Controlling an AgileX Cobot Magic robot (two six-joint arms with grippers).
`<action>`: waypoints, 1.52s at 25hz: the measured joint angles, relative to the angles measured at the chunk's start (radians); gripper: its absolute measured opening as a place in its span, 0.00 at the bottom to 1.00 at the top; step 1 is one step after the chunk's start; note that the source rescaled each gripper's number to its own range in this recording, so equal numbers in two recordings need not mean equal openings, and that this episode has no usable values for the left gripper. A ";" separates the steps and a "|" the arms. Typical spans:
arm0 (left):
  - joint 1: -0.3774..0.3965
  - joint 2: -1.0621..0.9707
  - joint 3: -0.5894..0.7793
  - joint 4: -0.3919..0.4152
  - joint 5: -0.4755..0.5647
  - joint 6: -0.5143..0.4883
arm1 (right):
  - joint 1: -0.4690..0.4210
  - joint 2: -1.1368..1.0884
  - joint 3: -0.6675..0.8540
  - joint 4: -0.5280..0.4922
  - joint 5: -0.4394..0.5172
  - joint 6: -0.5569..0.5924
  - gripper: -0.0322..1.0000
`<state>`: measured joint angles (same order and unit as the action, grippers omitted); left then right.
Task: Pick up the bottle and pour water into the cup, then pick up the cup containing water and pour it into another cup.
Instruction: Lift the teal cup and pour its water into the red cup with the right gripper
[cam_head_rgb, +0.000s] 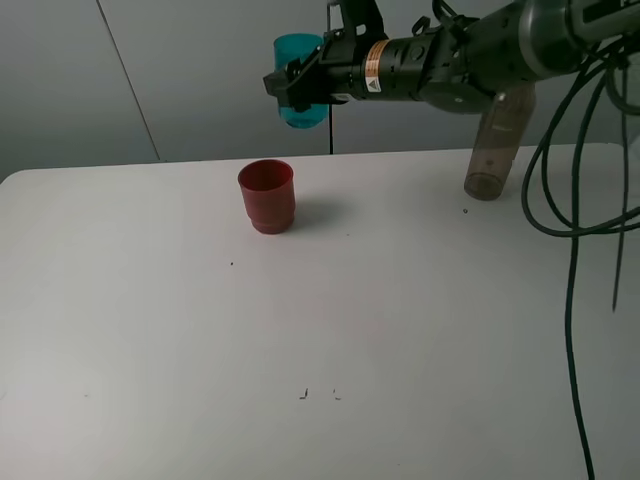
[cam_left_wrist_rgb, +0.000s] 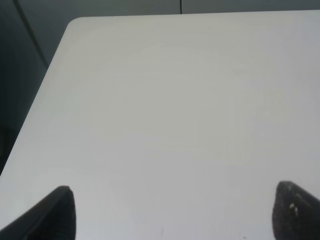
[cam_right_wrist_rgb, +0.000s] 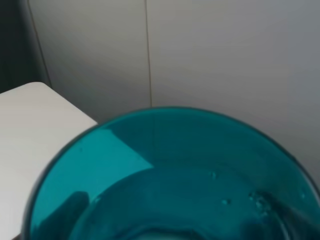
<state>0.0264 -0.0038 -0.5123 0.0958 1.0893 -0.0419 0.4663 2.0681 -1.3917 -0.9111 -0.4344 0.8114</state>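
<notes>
The cup (cam_head_rgb: 300, 114) is clamped in the right pincer (cam_head_rgb: 291, 85), arm stretched level above the table (cam_head_rgb: 150, 320).

Matte black, boxy right gripper (cam_head_rgb: 297, 85). Just behind it, black cylindrical wrist (cam_head_rgb: 420, 62) w/ orange-yellow label (cam_head_rgb: 376, 62) (white patch, print unreadable). Further behind, round grey arm segment (cam_head_rgb: 545, 40). Thin black cables (cam_head_rgb: 569, 310) in loops below that seg. Left gripper (cam_left_wrist_rgb: 175, 216): two black rounded fingertips (cam_left_wrist_rgb: 55, 217), pale specks on one.
</notes>
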 joint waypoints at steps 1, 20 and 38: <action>0.000 0.000 0.000 0.000 0.000 0.000 | 0.002 0.021 -0.034 -0.012 0.009 0.013 0.13; 0.000 0.000 0.000 0.000 0.000 -0.004 | 0.022 0.150 -0.199 -0.050 0.100 -0.158 0.13; 0.000 0.000 0.000 0.000 0.000 -0.004 | 0.022 0.245 -0.284 -0.048 0.144 -0.308 0.13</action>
<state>0.0264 -0.0038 -0.5123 0.0958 1.0893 -0.0456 0.4882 2.3129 -1.6758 -0.9587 -0.2908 0.5035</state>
